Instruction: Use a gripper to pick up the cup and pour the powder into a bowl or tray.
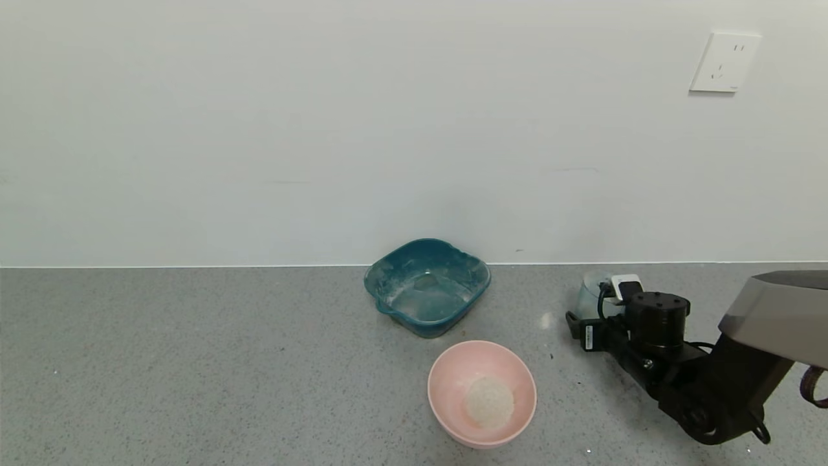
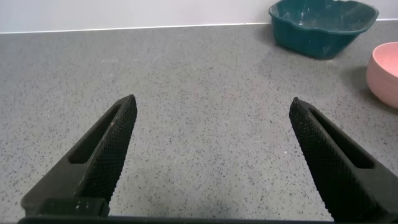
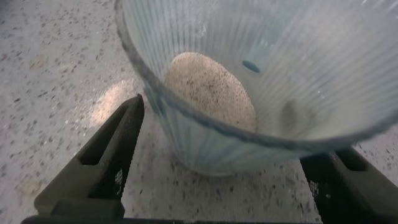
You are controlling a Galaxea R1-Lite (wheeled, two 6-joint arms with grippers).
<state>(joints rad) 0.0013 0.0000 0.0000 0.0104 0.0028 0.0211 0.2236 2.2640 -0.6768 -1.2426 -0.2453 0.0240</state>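
Observation:
The clear ribbed cup (image 1: 590, 289) stands on the grey counter at the right, near the wall. Powder (image 3: 211, 87) lies in its bottom. My right gripper (image 1: 601, 309) is open, with one finger on each side of the cup (image 3: 205, 143); one finger (image 3: 118, 155) stands clear of the cup wall, and the other is partly hidden under the rim. The pink bowl (image 1: 446, 372) sits near the front middle and holds a pale powder pile (image 1: 490, 402). My left gripper (image 2: 211, 104) is open and empty over bare counter; it is out of the head view.
A dark teal squarish tray (image 1: 427, 285) dusted with white stands behind the pink bowl, close to the wall; both also show in the left wrist view, the tray (image 2: 323, 25) and the bowl (image 2: 385, 74). A wall socket (image 1: 724, 63) is high on the right.

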